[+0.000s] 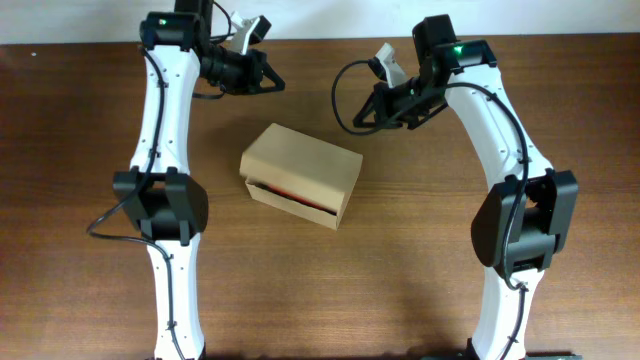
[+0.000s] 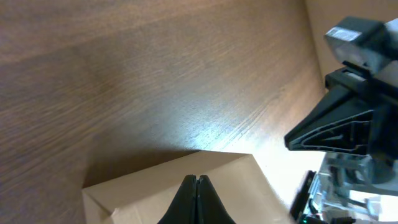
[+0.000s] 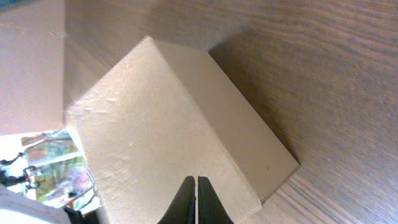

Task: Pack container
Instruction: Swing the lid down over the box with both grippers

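The container (image 1: 300, 175) is a plain tan cardboard box lying at an angle in the middle of the wooden table, its flap lid down with a thin dark and reddish slit along the front edge. My left gripper (image 1: 277, 82) hovers behind and left of it, shut and empty; in the left wrist view its tips (image 2: 196, 182) point over the container (image 2: 155, 193). My right gripper (image 1: 356, 118) is held behind and right of the box, also shut and empty; in the right wrist view its tips (image 3: 193, 182) sit above the container's lid (image 3: 143, 137).
The brown wooden table (image 1: 420, 290) extends all round the box. Both white arms stand at the sides, left (image 1: 165, 200) and right (image 1: 520, 210). The right arm's dark wrist (image 2: 354, 118) shows in the left wrist view.
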`<state>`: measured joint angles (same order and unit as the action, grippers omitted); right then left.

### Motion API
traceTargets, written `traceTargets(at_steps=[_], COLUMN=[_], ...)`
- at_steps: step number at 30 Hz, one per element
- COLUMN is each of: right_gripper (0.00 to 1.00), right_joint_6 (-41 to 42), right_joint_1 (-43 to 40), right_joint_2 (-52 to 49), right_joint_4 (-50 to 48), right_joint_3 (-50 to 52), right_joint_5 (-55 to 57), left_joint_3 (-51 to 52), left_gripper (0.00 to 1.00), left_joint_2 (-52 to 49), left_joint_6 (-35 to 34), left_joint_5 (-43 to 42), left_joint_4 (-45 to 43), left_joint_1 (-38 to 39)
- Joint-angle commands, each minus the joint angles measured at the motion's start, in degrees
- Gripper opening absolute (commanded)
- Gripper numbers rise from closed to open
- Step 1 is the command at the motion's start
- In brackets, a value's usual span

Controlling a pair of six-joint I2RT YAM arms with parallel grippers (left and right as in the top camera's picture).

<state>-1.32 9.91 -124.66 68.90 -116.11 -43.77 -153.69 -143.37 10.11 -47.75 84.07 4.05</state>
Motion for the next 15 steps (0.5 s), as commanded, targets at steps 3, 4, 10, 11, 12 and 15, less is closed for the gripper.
traceTargets(at_steps=[3, 4, 10, 11, 12, 15], right_gripper=[0.04, 0.04, 0.04, 0.04, 0.04, 0.04], right_joint_6=[-3.02, -3.02, -4.5, -4.5, -4.48, -4.46], right_joint_1=[2.38, 2.84, 6.97, 7.72, 8.48, 10.58], right_joint_2=[3.45, 3.93, 8.76, 9.64, 10.47, 13.16], right_joint_4=[2.75, 3.02, 6.29, 6.67, 6.97, 7.41], right_joint_3=[-1.11, -1.11, -1.11, -1.11, -1.11, -1.11], right_joint_5=[6.21, 7.21, 15.82, 17.2, 18.78, 23.39], left_joint_3=[-1.29, -1.29, -1.29, -1.29, -1.29, -1.29], left_gripper=[0.02, 0.02, 0.01, 0.02, 0.02, 0.01], left_joint_2=[6.69, 7.26, 9.84, 10.43, 11.17, 14.38], left_joint_6=[0.66, 0.68, 0.68, 0.66, 0.42, -1.18], left_joint_5=[8.13, 9.64, 17.51, 18.73, 19.98, 25.9], left_joint_4=[2.67, 3.61, 9.66, 9.81, 9.79, 9.77], left_joint_1=[0.2, 0.42, 2.25, 2.56, 2.82, 3.76])
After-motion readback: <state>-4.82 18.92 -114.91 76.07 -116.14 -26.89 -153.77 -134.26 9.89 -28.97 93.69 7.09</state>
